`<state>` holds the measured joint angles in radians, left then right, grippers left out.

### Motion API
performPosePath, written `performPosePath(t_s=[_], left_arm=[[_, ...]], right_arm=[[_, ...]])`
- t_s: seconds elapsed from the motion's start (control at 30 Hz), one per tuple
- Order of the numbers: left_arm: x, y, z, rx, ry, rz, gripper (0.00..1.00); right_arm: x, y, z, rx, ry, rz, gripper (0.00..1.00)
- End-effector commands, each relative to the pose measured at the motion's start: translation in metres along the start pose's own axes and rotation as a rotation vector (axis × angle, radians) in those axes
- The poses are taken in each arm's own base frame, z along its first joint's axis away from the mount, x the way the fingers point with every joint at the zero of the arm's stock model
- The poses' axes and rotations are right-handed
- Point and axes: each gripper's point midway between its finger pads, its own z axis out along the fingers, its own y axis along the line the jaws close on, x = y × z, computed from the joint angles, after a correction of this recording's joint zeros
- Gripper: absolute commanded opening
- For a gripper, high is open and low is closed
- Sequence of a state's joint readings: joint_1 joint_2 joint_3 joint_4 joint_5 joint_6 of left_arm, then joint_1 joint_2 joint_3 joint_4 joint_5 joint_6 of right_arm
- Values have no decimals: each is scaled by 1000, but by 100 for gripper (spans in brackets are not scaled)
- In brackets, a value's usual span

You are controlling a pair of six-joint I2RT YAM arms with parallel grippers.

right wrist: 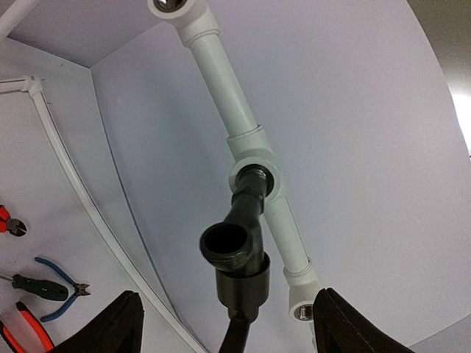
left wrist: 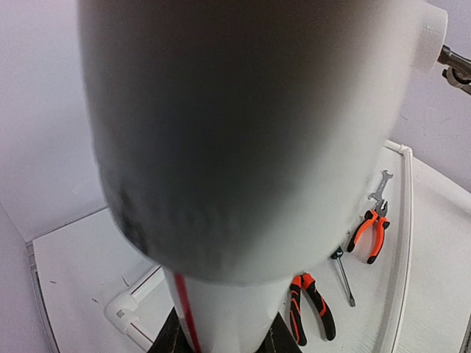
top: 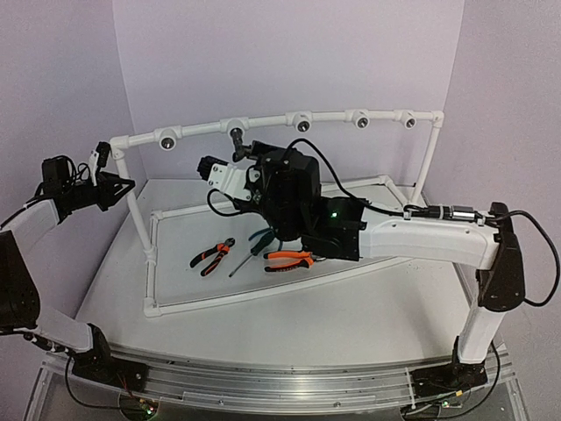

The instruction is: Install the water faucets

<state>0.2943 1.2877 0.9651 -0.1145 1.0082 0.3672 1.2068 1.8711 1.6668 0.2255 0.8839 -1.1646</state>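
Top view: the black tap (top: 237, 136) is found on the top rail of the white pipe frame (top: 333, 115), second socket from its left end. The right hand (top: 233, 158) is parked just below, the left hand (top: 110, 180) at the frame's left post.

Left wrist: that post is pinched by the left hand.

Right wrist: the tap is seated in the frame's tee socket. The right hand is spread wide around it, no contact.

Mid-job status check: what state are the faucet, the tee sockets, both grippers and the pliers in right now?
Faucet: threaded into a tee socket on the top pipe.
Other tees: sockets empty.
Left gripper: jaws shut on the frame post.
Right gripper: jaws open, flanking the faucet, not touching it.
Pliers: lying flat, not held.
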Motion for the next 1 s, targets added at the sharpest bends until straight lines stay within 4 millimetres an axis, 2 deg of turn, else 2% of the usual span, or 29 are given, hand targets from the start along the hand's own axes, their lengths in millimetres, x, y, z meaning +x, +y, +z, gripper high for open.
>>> performPosePath(t_s=[0.0,0.1,0.23,0.4,0.57,0.77,0.97], left_arm=[[39,-25,6,19,124,-278,0],[39,-28,12,20,127,-260,0],[30,-27,19,29,109,-219,0],[26,-28,24,36,105,-181,0],[23,-31,25,45,102,-172,0],[17,-30,26,48,94,-152,0],[15,-31,29,51,92,-139,0]], right_arm=[[3,-51,-13,100,25,62,80],[0,-43,-6,95,24,40,79],[-1,-34,7,106,25,-34,79],[-6,-48,19,166,4,-39,73],[-1,-50,27,199,29,-93,67],[12,-54,30,212,59,-91,49],[13,-47,35,208,60,-80,28]])
